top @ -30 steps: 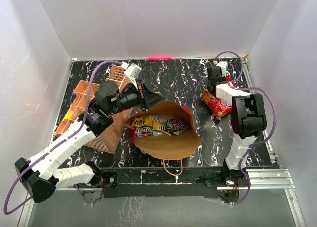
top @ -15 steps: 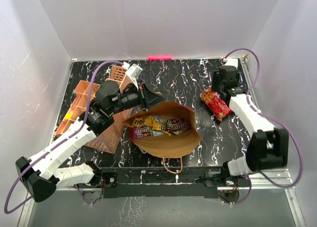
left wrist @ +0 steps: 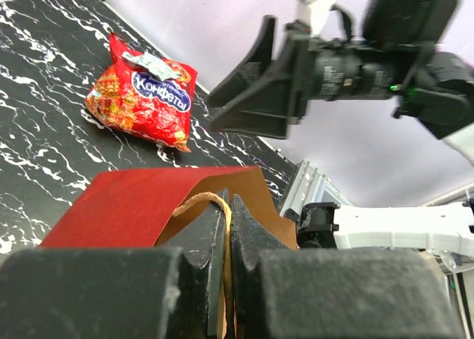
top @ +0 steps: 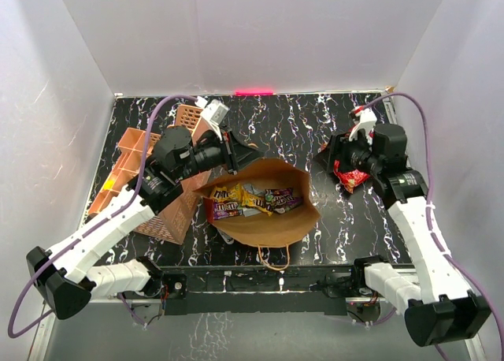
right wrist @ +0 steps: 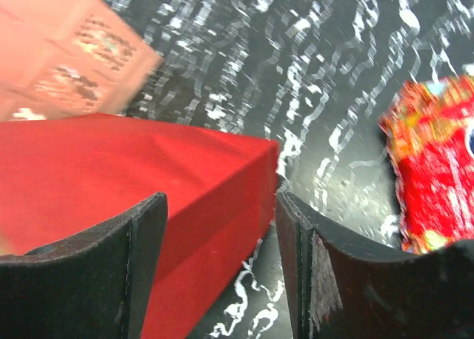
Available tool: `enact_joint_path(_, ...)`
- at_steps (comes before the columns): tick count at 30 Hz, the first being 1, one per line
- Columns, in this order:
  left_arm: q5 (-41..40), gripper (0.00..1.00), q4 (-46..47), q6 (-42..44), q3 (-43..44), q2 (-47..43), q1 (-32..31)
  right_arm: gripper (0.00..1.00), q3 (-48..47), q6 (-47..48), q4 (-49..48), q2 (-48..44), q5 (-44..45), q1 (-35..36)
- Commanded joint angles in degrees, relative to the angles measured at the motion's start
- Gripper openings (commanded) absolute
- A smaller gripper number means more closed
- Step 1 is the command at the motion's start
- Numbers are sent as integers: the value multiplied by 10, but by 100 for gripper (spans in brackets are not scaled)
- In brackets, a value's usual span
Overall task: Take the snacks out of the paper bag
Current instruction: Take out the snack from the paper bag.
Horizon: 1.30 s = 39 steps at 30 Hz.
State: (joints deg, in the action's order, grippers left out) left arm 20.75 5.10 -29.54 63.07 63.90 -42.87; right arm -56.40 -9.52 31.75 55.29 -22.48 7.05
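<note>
Top external view: the paper bag (top: 268, 228) is set at the middle of the table (top: 299, 124) with its mouth spread open upward. Inside it several candy packets (top: 252, 199) are laid in a row, and the long axis of the row runs left to right.

The cookie bag (top: 350, 176) is already out and lies flat on the table to the right of the paper bag, clear of it.

The left gripper (top: 246, 154) is clamped on the far loop handle of the paper bag. In the left wrist view its jaws are pressed together on the loop handle (left wrist: 208, 199) itself, so the mouth is held up and open.

The right gripper (top: 327, 151) hangs over the far end of the cookie bag. Its fingers are spread wide, and nothing is held or touched by them. In the right wrist view the bag's dark red outer wall is seen ahead between the fingers, with the cookie bag off to one side.

From the right gripper the packets lie to the left and nearer, beyond the paper bag's right rim and below it. The right arm is judged the one to be used, since the left is taken up with the handle. A reach over that rim and down would be called for, with the fingers set across the row.

A pink organizer (top: 138, 152) stands at the left, under the left arm.
</note>
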Motion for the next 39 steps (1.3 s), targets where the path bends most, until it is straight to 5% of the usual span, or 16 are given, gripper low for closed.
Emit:
enact_joint_path(1, -21, 0, 18, 39, 49, 4, -2, 62, -77, 27, 34, -32, -140, 2)
enact_joint_path(14, -31, 0, -34, 177, 160, 59, -2, 57, -167, 46, 49, -47, -275, 41)
enact_joint_path(23, 40, 0, 11, 119, 96, 60, -2, 56, -134, 26, -6, -58, -317, 134)
enact_joint_path(28, 54, 0, 21, 85, 80, 56, -2, 55, -88, 45, -29, -53, -229, 262)
enact_joint_path(35, 63, 0, 22, 62, 91, 55, -2, 55, -71, 129, -13, 40, 128, 567)
enact_joint_path(39, 79, 0, 37, 48, 88, 52, -2, 54, -68, 187, -1, 91, 217, 590)
